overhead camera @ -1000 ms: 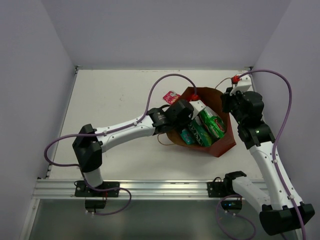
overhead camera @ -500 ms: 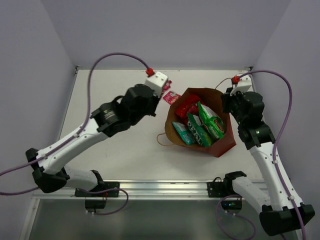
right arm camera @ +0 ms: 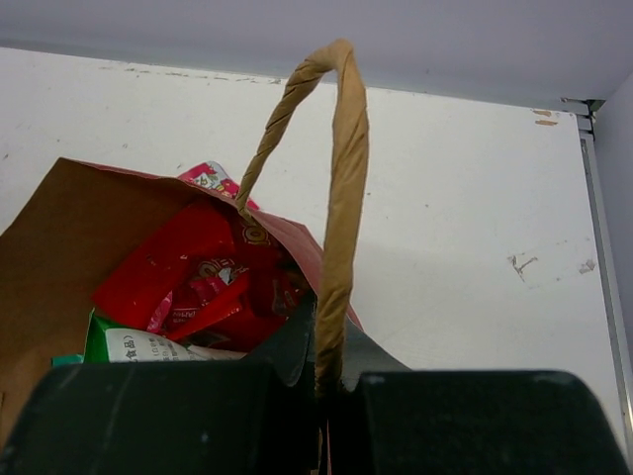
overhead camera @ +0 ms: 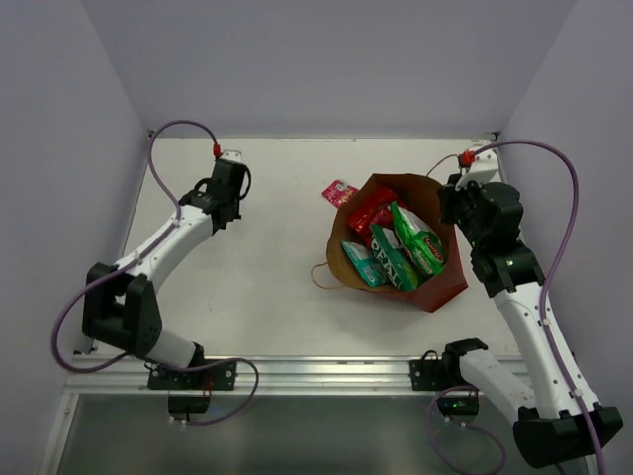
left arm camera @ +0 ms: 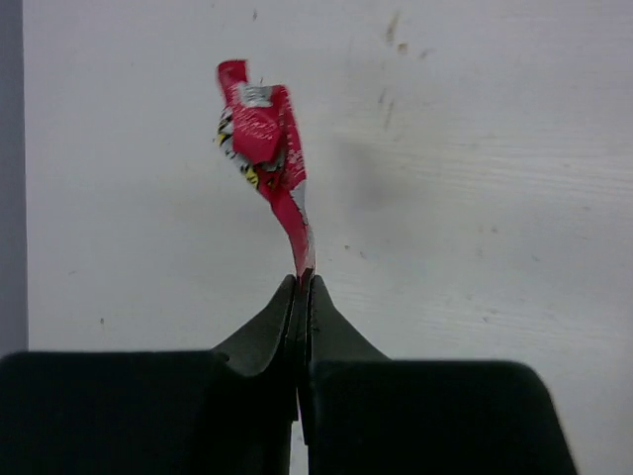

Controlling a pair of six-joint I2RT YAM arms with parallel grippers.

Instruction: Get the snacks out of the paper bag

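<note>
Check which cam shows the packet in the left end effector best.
Left wrist: the red packet is pinched by one end in the shut left end effector. Top external shows that arm, the packet too small to tell. Right wrist faces the paper bag instead.

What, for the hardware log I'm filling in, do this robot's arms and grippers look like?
Both the left arm and right arm have white links between bulky black joint housings. A purple cable loops along each, ending at a red connector on a white wrist block. The left gripper and right gripper are matte black, their two fingers tapering to thin tips.
</note>
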